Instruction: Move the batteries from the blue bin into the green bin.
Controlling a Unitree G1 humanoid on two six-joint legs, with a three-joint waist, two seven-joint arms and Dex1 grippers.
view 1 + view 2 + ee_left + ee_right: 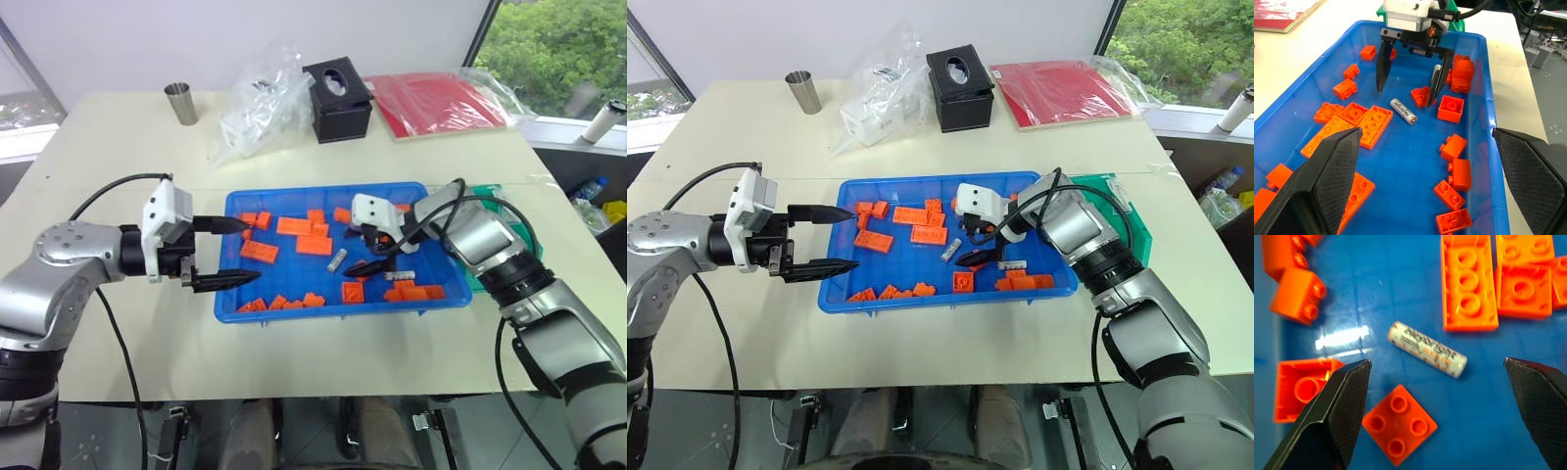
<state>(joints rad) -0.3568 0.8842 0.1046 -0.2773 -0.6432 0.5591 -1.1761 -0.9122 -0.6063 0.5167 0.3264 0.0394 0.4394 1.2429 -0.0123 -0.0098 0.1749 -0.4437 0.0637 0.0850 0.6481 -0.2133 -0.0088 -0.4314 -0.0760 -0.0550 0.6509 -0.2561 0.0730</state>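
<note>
Cream tabletop: right tool angles down, fingers spread, above a battery in the blue bin.

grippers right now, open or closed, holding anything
Left gripper: open, empty, at the bright-blue plastic tray's edge.
Right gripper: open, empty, above a silver-grey cylindrical battery.

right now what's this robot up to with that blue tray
The robot is sorting small silver cylindrical batteries out of the large shallow blue plastic bin, which also holds many orange plastic blocks. Its right hand hangs open inside the bin, just above one battery lying loose on the bin floor, not yet gripped. The left hand hovers open at the bin's left edge, holding nothing. The small green plastic bin sits beside the blue one, on the right.
</note>
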